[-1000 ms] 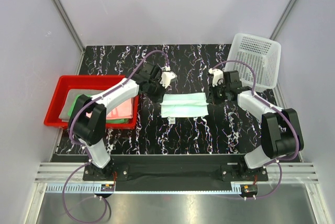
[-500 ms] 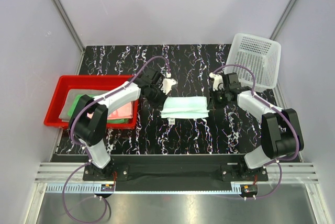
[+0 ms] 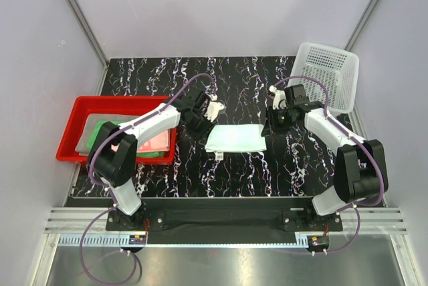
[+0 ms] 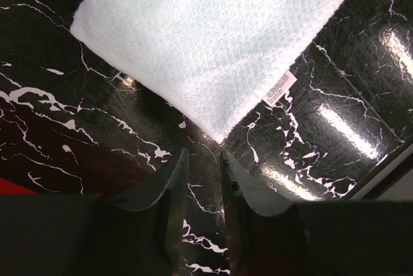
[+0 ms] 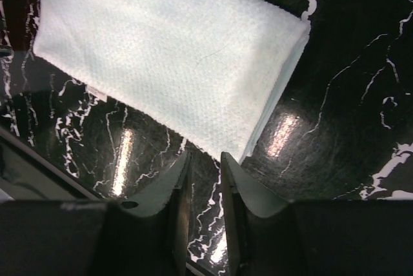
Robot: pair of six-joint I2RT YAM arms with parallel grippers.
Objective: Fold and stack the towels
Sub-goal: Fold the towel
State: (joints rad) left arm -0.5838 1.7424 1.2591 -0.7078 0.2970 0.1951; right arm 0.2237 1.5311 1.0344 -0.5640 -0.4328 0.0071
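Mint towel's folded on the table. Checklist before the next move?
1. Left gripper free of cloth: ok. Jaws apart, nothing between them, towel corner just beyond the tips.
2. Right gripper free of cloth: ok. Jaws apart, empty.
3. Mint towel flat and folded: ok. Tidy rectangle.
4. Red tray holds towels: ok. Green towel and pink towel inside.
5. Tray stack neat enough to top: cannot tell, the left arm covers part of it.
6. Basket out of the way: ok, far right corner.
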